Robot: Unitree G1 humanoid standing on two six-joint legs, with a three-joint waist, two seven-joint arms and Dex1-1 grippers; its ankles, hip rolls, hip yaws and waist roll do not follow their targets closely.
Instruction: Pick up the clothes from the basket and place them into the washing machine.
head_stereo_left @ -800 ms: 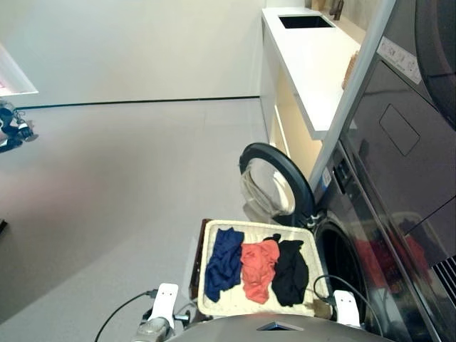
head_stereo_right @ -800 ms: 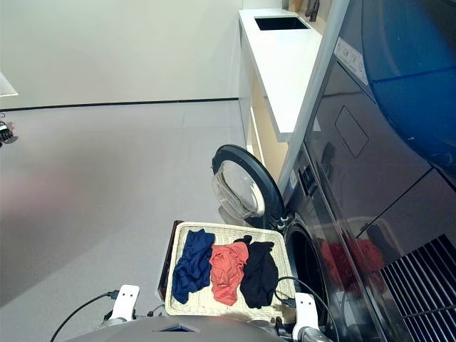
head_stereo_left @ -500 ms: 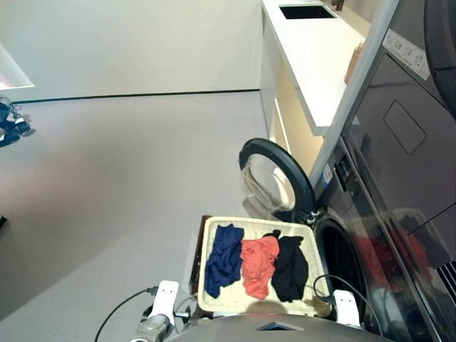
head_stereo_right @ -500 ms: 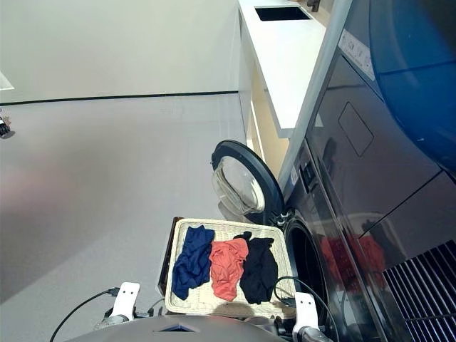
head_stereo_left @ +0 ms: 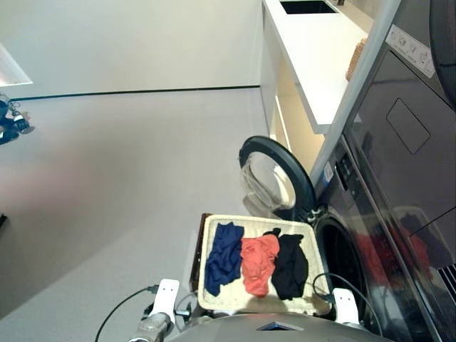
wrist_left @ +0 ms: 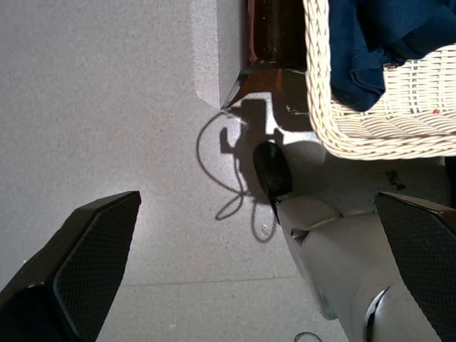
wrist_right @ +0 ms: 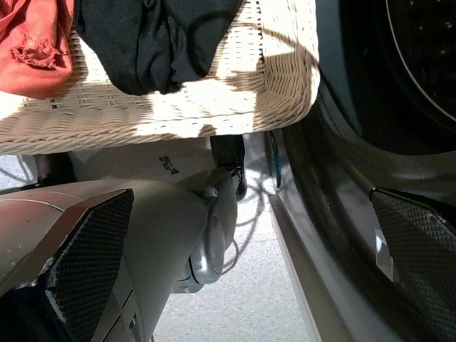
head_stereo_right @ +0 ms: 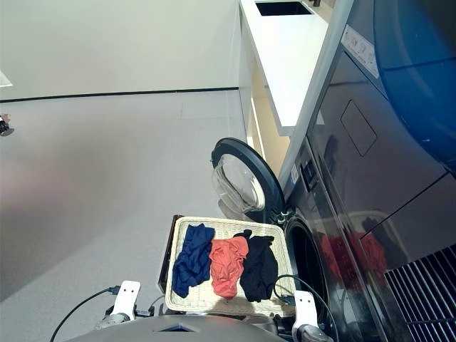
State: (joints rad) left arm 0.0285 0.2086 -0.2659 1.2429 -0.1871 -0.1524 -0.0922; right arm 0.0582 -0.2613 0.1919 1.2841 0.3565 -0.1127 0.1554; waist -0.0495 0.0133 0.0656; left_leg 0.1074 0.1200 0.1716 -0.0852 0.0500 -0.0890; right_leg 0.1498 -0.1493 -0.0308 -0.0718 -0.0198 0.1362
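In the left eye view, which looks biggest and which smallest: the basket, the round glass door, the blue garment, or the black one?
1. The basket, largest.
2. The round glass door, somewhat smaller as seen, though it stands farther off and at an angle, so this is unsure.
3. The blue garment and the black garment look about alike; I would not rank them.

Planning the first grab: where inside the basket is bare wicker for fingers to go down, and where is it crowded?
Bare wicker shows along the basket's near edge, and a strip beyond the garments by the far rim. The middle is crowded: navy garment, coral garment and black garment lie side by side, coral touching black.
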